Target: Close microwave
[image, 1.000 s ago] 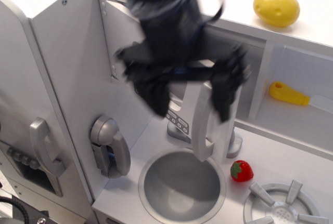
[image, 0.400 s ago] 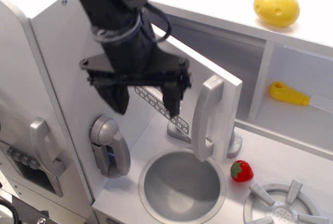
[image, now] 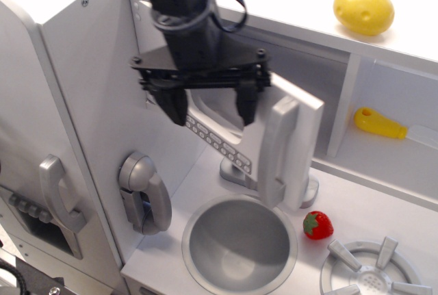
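The microwave (image: 299, 125) is the white-grey box compartment at the top of the toy kitchen. Its door stands open, swung out toward me from hinges on the left. The row of small grey buttons (image: 220, 142) and the long vertical silver handle (image: 274, 150) are on its front face. My black gripper (image: 210, 105) hangs open and empty in front of the door's face, left of the handle. Its fingers (image: 175, 106) point down, and the gripper hides most of the door's window. I cannot tell whether the fingers touch the door.
A yellow potato (image: 363, 9) lies on top. A yellow-handled knife (image: 380, 123) lies on the shelf to the right. Below are the round sink (image: 239, 246), a strawberry (image: 318, 225), a burner (image: 373, 274), the silver phone handset (image: 144, 192) and the tall grey door's curved handle (image: 58, 196).
My gripper swung from the handle side down to the left, then came up and right in front of the door. The door has shifted a little; it is still open.
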### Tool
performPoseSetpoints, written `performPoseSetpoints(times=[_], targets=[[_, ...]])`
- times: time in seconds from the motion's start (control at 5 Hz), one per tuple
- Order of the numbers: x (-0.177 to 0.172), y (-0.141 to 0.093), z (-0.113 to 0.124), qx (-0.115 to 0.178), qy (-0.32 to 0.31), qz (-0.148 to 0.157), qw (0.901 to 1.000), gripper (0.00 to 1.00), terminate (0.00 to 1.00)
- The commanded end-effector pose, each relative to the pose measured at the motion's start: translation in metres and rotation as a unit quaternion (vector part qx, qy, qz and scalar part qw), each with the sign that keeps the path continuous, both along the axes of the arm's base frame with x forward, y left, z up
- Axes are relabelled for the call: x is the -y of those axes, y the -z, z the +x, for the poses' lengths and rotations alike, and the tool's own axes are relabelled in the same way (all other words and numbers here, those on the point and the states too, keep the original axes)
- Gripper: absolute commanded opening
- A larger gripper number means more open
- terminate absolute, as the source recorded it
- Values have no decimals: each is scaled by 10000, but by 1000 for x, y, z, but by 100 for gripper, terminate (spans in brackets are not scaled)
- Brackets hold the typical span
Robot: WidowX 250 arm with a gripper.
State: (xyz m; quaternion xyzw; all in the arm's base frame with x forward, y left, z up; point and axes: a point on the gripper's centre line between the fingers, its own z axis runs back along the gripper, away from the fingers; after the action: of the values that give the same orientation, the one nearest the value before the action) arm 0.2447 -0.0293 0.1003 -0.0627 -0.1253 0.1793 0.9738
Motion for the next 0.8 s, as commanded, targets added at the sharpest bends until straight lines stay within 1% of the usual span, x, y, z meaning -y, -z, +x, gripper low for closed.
performPoseSetpoints(times=[0.0,0.2,0.4,0.6], targets=[[10,-16,30,581,-34,72,9983,100,0],[13,-17,42,920,-69,164,9956,100,0],[15,-21,53,1170,-125,147,9929,100,0],[16,-24,58,1340,-130,128,9908,100,0]])
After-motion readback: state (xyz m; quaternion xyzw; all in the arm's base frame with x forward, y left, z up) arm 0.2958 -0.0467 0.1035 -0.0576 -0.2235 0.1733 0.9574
